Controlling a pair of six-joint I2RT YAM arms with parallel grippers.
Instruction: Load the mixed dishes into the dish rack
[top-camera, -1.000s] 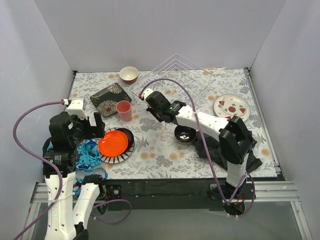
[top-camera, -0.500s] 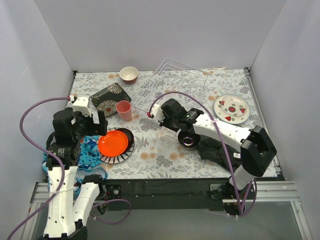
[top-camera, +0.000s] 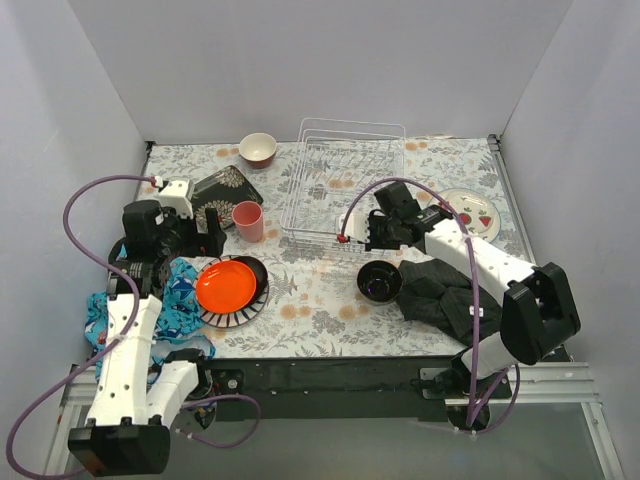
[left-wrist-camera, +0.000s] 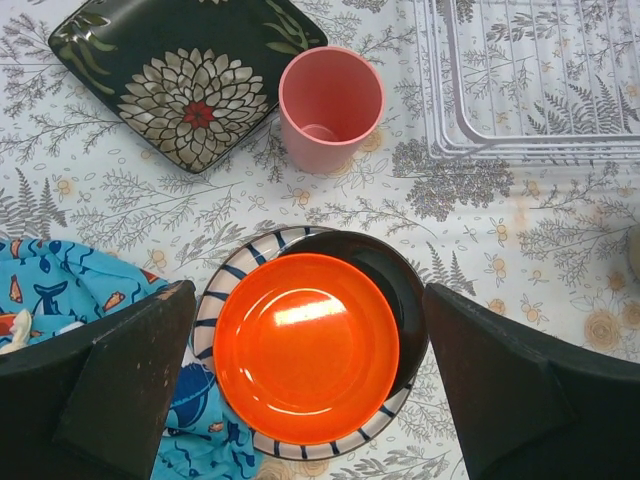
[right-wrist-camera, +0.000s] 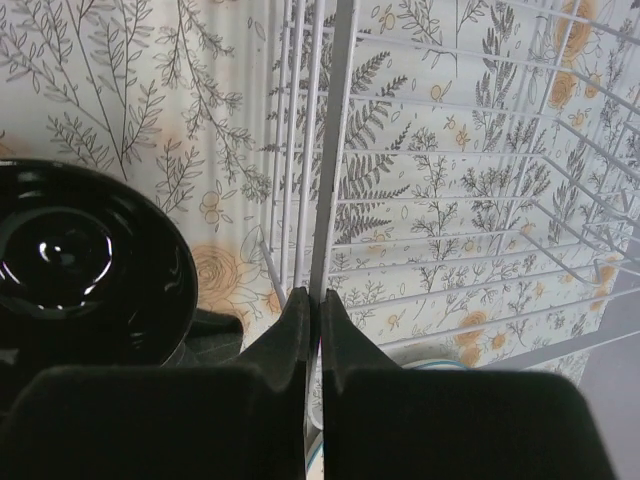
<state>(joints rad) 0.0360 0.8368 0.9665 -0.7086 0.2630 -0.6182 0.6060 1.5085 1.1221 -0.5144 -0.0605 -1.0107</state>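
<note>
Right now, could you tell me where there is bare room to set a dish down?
The floral tablecloth is bare between the stacked orange plate and the dark bowl, in front of the empty white wire dish rack. Left is crowded: pink cup, black flowered square plate, blue patterned cloth.

Glossy orange plate, white wire dish rack, shiny dark bowl

Orange plate, white dish rack

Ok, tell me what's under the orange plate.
The orange plate sits on a black plate, which rests on a white striped plate. Only their rims show; anything else in the stack is covered.
</note>
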